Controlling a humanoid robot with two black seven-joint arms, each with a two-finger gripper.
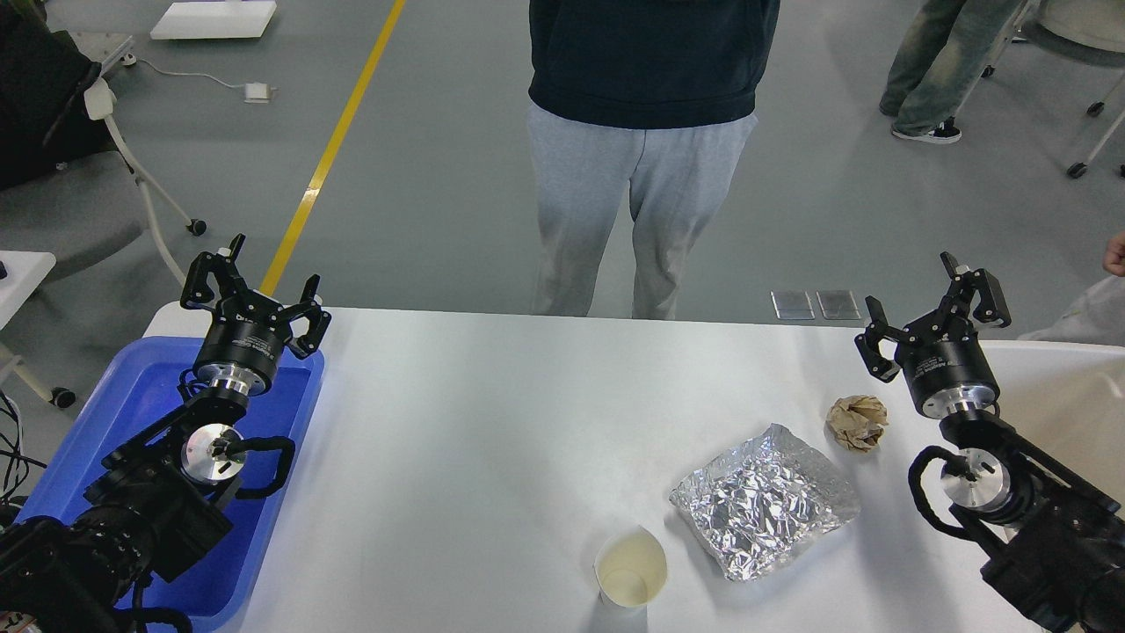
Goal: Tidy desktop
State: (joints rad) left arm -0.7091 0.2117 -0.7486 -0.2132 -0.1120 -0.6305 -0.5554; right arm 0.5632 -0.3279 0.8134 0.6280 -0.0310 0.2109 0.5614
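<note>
**Desktop with three loose items, both grippers raised and spread**

Wide white desktop (492, 422) filling the lower middle of the head view, far edge running just in front of a standing person (646, 149) in dark top and grey trousers.

On the right half, three things well apart from the left side:
- crumpled foil sheet (765, 501), lying flat, wrinkled all over
- brown paper ball (857, 422), just beyond the foil's far right corner, near but not touching
- paper cup (630, 570), upright, near the front edge, just left of the foil; pale inside, contents impossible to tell

Blue tray (290, 387) at the left end, partly overhanging or abutting the desktop's left edge — exact contact hidden by the arm. Pale bin (1072, 387) at the far right, only its rim and a bit of the inside showing.

Left gripper (255, 290) held above the tray's far corner, fingers spread apart, nothing between them. Right gripper (936, 316) held above the desktop's far right corner, just right of the paper ball, fingers likewise spread apart and holding nothing. Neither touching any item.

Beyond the desktop: grey floor with a yellow line (338, 141) — a second pair of legs (932, 79) at top right, a wheeled chair (97, 149) at left.
</note>
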